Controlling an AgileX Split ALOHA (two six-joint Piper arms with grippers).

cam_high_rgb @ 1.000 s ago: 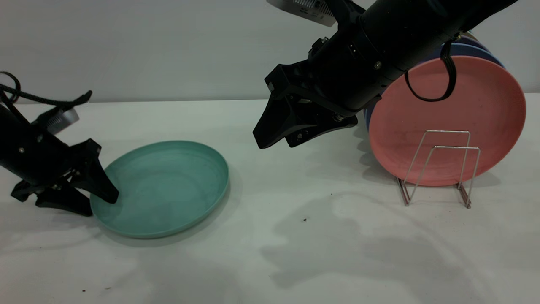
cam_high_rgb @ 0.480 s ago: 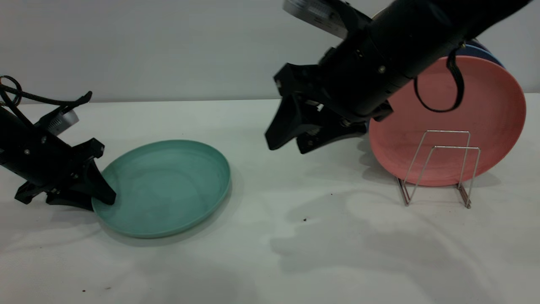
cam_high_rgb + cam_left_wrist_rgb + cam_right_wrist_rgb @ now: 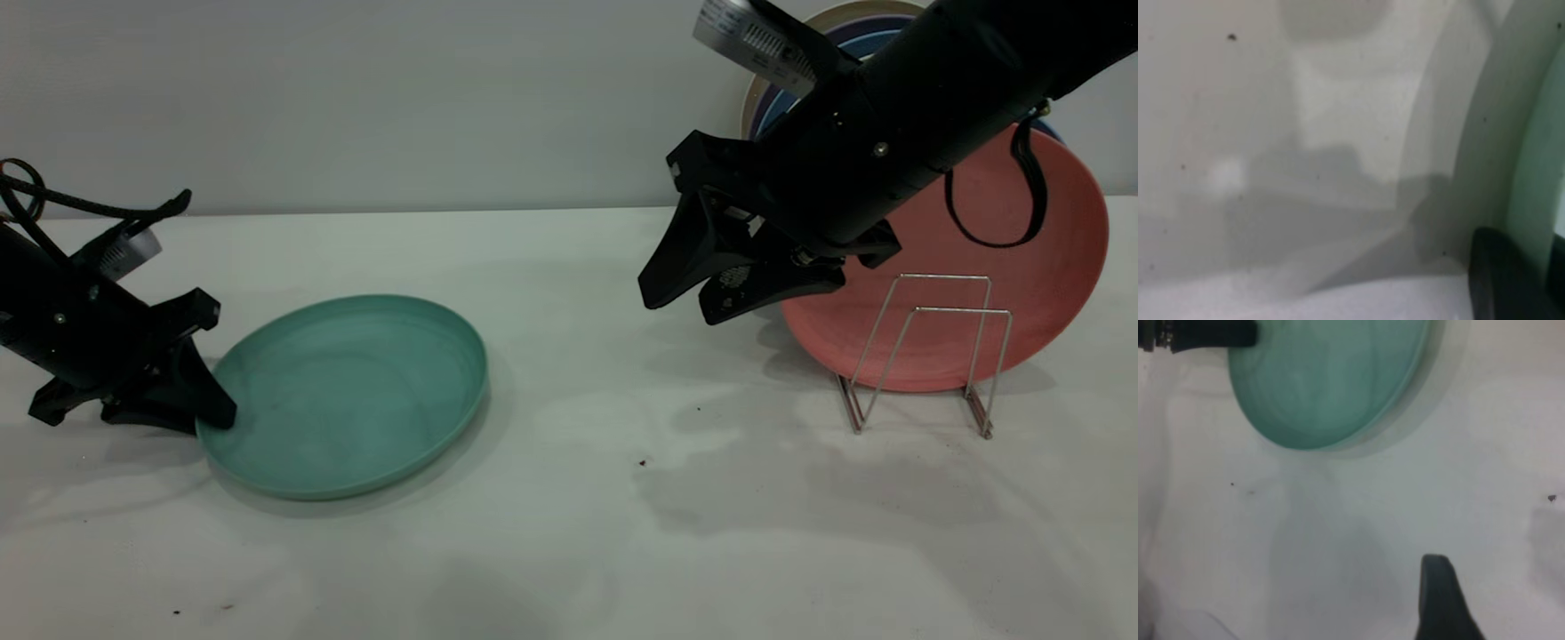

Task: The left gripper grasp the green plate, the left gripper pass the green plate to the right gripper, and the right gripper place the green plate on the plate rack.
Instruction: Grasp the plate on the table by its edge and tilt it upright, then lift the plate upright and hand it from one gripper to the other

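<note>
A lab-style test bench. The bare white table (image 3: 569, 533) meets a blank grey wall (image 3: 356, 98); two black robot arms work there.

My left gripper (image 3: 191, 404) is matt black plastic, with braided black cable looped behind it. My right gripper (image 3: 702, 289) has the same matt black plastic; a ribbed silver metal block sits on its arm. The green plate (image 3: 347, 391) looks like matt plastic, smooth, with faint cloudy streaks. The pink plate (image 3: 1049, 258) is matt plastic too, lightly scuffed. The rack (image 3: 925, 356) is thin shiny metal wire. The table (image 3: 569, 533) is matt white, smooth, with a few dark specks.
</note>
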